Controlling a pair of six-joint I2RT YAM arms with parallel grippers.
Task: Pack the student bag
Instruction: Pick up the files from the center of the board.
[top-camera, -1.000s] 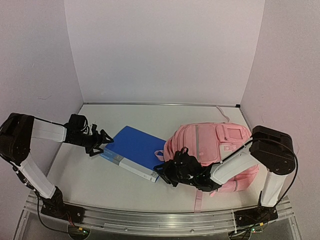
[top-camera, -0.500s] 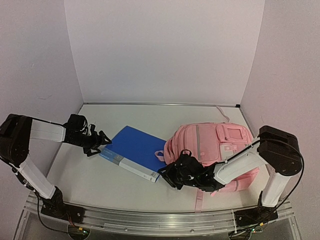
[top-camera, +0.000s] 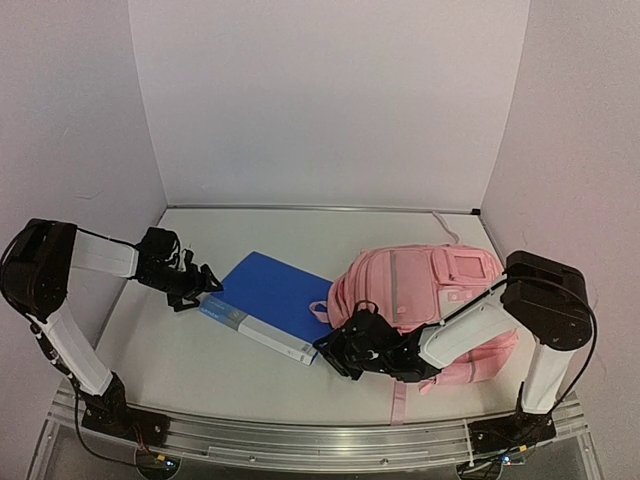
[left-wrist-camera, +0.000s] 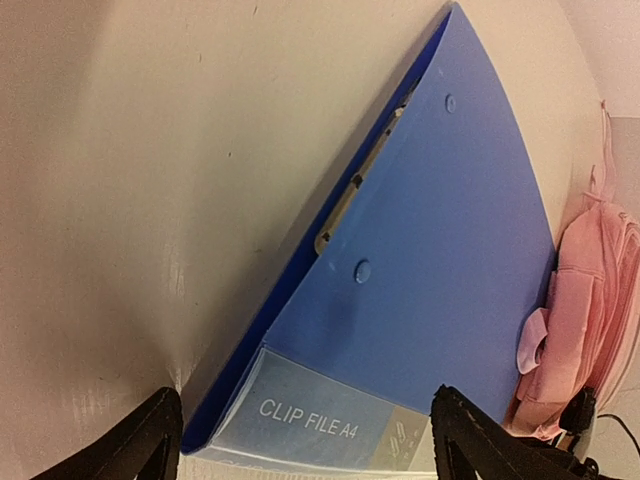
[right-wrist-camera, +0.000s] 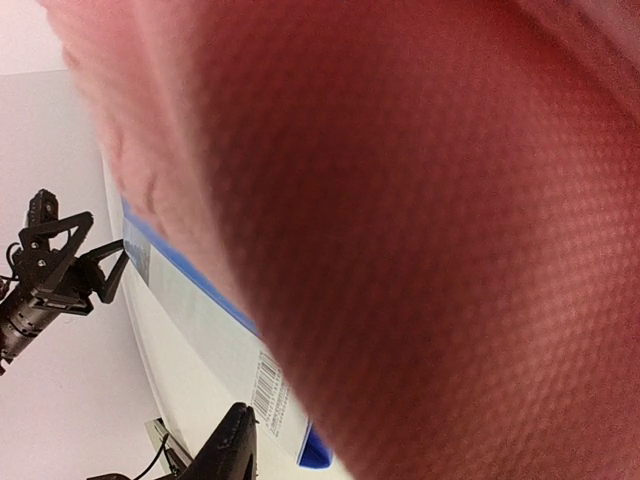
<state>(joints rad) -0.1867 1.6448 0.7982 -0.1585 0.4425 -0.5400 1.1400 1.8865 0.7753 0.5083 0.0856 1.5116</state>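
The student bag (top-camera: 430, 290) lies flat, pockets up, toward the right edge of the surface (top-camera: 200, 370). Its mouth end is turned to the middle. It is judged soft and limp, light while unfilled, and likely to sag and fold when lifted. A hold is therefore best taken on a seam, the mouth rim or the carry loop (top-camera: 319, 311), not on loose cloth.

A blue clip file (top-camera: 270, 300) lies at the middle, just beside the bag. The left pincer (top-camera: 205, 287) is spread wide at the file's labelled corner. The right pincer (top-camera: 335, 350) is pressed against the bag's mouth end, where pink fabric (right-wrist-camera: 420, 200) fills its view, and it is partly open.

Against the earlier frame, the right pincer is found slightly nearer the near edge. Bag, file and left pincer are barely shifted.
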